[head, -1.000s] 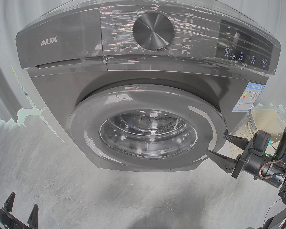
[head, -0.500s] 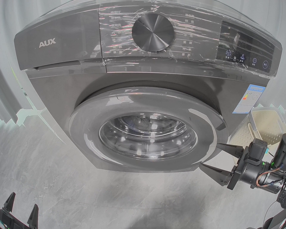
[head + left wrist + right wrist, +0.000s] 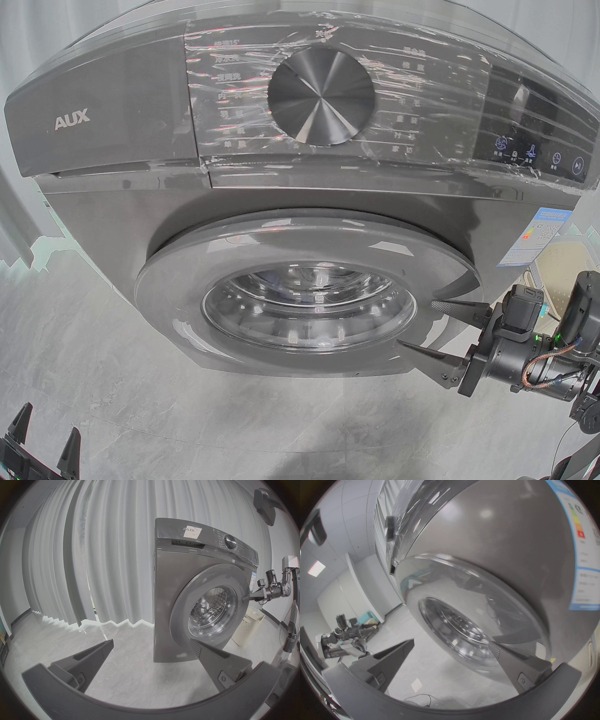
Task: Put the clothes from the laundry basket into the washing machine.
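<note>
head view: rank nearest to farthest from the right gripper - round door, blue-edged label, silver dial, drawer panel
1. Grey round glass-windowed door, its right edge beside the right gripper.
2. Blue-edged paper label, upper right.
3. Round silver metal dial, top centre.
4. Grey drawer panel, top left.

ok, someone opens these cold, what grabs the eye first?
The washing machine dominates the head view, with its round glass door shut and its big dial under crinkled plastic film. The right end effector is open at the door's right edge. The cream laundry basket stands just beyond it, beside the machine.
</note>
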You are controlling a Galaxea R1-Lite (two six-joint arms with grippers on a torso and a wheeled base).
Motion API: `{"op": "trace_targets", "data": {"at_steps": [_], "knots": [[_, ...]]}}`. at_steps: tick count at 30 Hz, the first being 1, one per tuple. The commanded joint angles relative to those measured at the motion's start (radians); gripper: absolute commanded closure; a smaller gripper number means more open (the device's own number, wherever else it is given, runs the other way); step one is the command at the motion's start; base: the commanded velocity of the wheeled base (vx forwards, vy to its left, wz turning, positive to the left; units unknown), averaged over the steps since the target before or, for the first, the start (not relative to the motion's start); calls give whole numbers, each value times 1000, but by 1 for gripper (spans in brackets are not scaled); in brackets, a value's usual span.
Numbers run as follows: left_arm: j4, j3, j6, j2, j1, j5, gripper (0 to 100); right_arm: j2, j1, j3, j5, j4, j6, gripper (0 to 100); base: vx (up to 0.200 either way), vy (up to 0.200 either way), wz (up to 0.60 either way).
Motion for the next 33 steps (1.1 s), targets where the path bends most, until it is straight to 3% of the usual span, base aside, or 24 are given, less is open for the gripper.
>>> {"op": "trace_targets", "data": {"at_steps": [1,8,12,16,18,21,22,23,24,28,30,33], "knots": [[0,18,0,-16,0,0,0,44,-27,-32,-57,-95,-10,0,0,0,0],[0,18,0,-16,0,0,0,14,10,48,-61,-115,-8,0,0,0,0],[0,16,-7,-16,0,-1,0,-86,35,140,-37,-112,-7,0,0,0,0],[1,16,-8,-16,0,-3,0,-256,12,252,-24,-97,-10,0,0,0,0],[1,16,-8,-16,0,-3,0,-357,-61,319,-24,-88,-19,0,0,0,0],[1,16,-8,-16,0,-3,0,-479,-137,318,-24,-5,-30,0,0,0,0],[1,16,-10,-16,0,-3,0,-618,-203,318,-26,112,-33,0,0,0,0],[1,16,-10,-16,0,-3,0,-631,-209,318,-26,122,-33,0,0,0,0],[1,16,-10,-16,-1,-3,0,-790,-272,318,-20,270,-36,0,0,0,0],[1,16,-11,-16,-1,-3,0,-1060,-378,270,-17,558,-62,0,0,0,0],[1,16,-13,-16,-1,-3,0,-1160,-435,253,-15,673,-63,0,0,0,0],[1,16,-13,-16,-1,-3,0,-1220,-489,260,-14,736,-68,0,0,0,0]]}}
